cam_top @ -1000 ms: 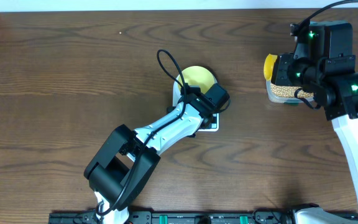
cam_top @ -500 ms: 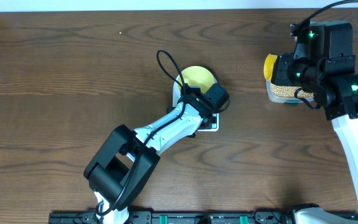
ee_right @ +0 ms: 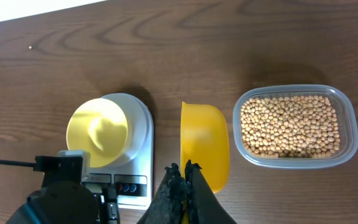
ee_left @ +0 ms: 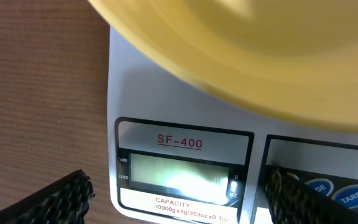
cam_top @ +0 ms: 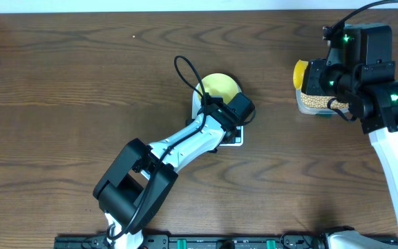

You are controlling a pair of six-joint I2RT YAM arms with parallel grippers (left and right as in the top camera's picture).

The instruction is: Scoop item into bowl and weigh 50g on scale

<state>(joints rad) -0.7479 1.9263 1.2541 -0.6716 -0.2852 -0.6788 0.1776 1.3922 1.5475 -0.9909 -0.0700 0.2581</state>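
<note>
The pale yellow bowl sits empty on the white scale at mid-table. My left gripper hovers open over the scale's front edge, one finger to each side of the grey display, holding nothing. The bowl fills the top of that view. My right gripper is shut on the handle of a bright yellow scoop, which looks empty and hangs between the scale and a clear tub full of tan beans. From overhead, the scoop is just left of the tub.
The left arm stretches from the near table edge diagonally up to the scale. The right arm occupies the far right side. Bare brown wood table lies all around.
</note>
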